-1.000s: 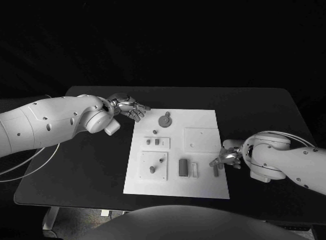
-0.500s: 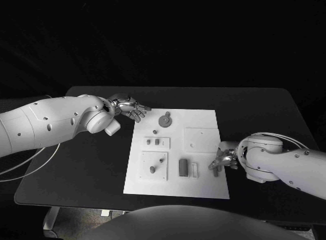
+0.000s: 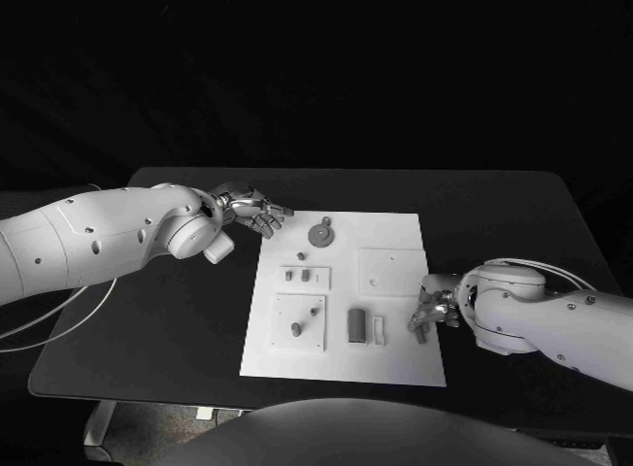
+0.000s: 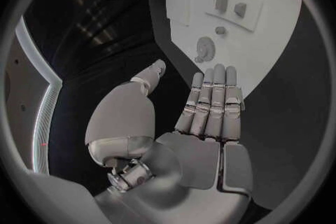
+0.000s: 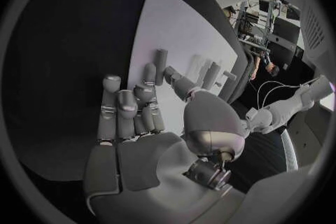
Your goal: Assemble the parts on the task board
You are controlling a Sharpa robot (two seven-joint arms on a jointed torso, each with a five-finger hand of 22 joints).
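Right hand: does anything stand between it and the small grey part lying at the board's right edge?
Nothing visible does. The right hand is at the task board's right edge, its fingertips beside the small grey part, with only bare board between.

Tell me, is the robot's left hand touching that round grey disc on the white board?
Apart. In the left wrist view, bare task board separates the left hand fingertips from the round disc.

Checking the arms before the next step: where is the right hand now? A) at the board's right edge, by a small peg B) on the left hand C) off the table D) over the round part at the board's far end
A: the right hand sits at the board's right edge beside a small peg; the left hand is near the far left corner.
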